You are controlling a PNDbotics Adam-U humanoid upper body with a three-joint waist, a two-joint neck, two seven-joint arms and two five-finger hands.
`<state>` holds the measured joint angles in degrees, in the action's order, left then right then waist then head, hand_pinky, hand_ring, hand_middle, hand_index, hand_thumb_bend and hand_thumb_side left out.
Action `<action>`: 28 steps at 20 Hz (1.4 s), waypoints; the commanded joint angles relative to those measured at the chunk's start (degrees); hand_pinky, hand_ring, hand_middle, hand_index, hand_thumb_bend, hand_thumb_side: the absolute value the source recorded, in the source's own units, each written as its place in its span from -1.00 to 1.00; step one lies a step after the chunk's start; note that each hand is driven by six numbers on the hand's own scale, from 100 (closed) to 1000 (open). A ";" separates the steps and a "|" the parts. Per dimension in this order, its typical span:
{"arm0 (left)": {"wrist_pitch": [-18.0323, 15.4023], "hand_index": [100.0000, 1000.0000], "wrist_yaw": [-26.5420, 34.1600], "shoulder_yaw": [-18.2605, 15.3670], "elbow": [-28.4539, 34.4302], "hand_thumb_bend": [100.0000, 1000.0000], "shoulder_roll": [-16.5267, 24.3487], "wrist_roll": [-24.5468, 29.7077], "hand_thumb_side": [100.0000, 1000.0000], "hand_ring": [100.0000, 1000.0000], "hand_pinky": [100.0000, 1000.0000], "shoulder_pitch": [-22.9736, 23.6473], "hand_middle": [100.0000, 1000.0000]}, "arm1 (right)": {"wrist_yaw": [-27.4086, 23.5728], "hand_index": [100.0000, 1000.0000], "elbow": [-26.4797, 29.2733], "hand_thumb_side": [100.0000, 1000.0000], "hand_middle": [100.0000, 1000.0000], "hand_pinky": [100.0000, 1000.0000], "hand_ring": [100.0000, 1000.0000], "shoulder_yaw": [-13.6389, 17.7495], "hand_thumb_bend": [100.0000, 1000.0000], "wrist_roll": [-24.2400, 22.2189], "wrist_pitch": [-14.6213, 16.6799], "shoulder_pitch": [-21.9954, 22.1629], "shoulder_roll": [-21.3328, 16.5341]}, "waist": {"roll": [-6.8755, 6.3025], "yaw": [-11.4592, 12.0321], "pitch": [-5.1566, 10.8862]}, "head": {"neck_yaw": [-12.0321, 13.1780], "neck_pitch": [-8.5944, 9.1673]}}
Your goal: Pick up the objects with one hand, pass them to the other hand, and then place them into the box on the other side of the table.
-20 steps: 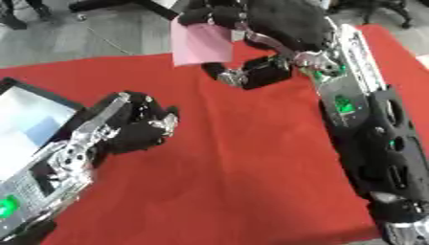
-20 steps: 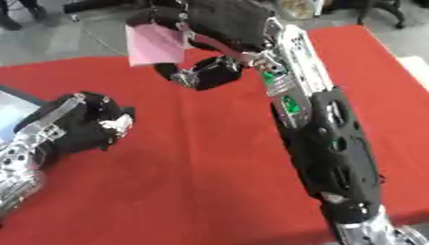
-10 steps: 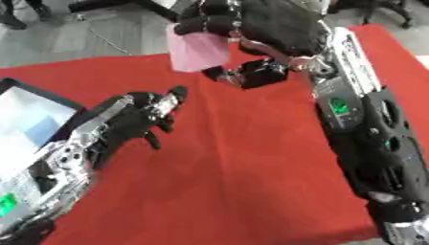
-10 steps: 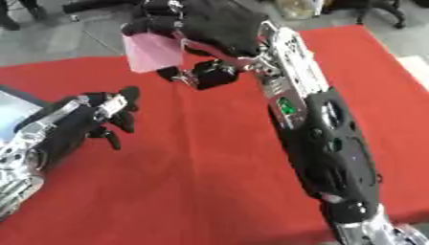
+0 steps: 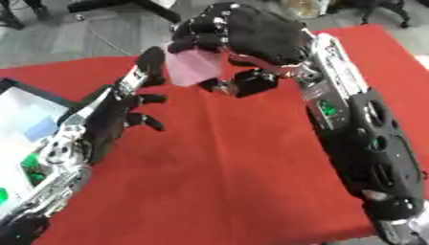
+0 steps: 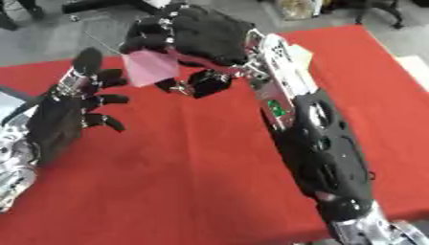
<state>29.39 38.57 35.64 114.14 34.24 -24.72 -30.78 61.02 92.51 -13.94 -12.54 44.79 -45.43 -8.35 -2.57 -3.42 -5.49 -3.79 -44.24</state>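
**Two hands meet over a pink piece above the red tabletop**

Curled fingers [image 5: 194,39] of the right hand [image 5: 247,36] pinch the upper edge of a flat pink piece [image 5: 194,66], which hangs down from them above the far part of the tabletop [image 5: 234,172]. The thumb side of that hand shows as a dark block just beside the lower right corner of the pink piece.

The left hand [image 6: 63,112] is raised with its fingers [image 6: 86,64] spread and mostly straight; the longest one points up and ends just beside the left edge of the pink piece. Whether it touches the piece cannot be told. The shorter fingers stick out sideways toward the middle of the red cloth and hold nothing.

From the right hand the black and silver right arm [image 5: 360,143] runs down the right side of the view to the lower corner, with a small green light on it. The left arm [image 5: 59,162] comes in from the lower left corner.

Beside the left arm, at the left edge of the tabletop, lies the box [image 5: 25,115], with a pale inside and a dark rim; a bluish patch shows in it.
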 commanded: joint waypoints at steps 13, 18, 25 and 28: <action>2.43 0.95 -6.08 1.47 0.45 0.57 -0.26 -9.82 0.56 0.82 0.09 -3.28 0.90 | 0.64 0.25 0.59 -1.00 -0.44 0.22 0.16 -0.43 -0.91 0.19 0.84 -1.85 0.03 | -0.28 -0.28 0.02 | -0.07 0.12; 3.05 0.95 -7.39 2.69 0.45 0.49 -0.67 -8.35 0.54 0.83 0.10 -4.04 0.92 | 0.45 0.24 0.48 -1.00 -0.45 0.15 0.15 -0.88 -0.88 -0.09 1.40 -2.38 0.45 | -0.30 -0.55 -0.05 | 0.08 0.12; 2.37 0.96 -8.83 3.71 0.45 0.44 -1.43 -7.53 0.51 0.82 0.08 -4.56 0.92 | -0.44 0.23 0.14 -1.00 -0.48 0.10 0.15 -1.29 -0.89 -0.44 1.80 -3.01 1.04 | -0.12 -0.84 -0.37 | 0.22 0.12; 1.73 0.95 -9.64 3.99 0.45 0.35 -1.75 -6.83 0.45 0.81 0.07 -5.09 0.91 | -0.85 0.23 0.06 -1.00 -0.49 0.08 0.15 -1.33 -0.89 -0.70 1.88 -3.18 1.13 | -0.02 -0.84 -0.42 | 0.30 0.12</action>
<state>30.80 29.36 39.43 113.81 32.63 -31.35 -34.60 60.69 92.13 -15.00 -13.19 46.46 -47.17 -7.77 -2.57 -4.23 -5.58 -3.65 -44.24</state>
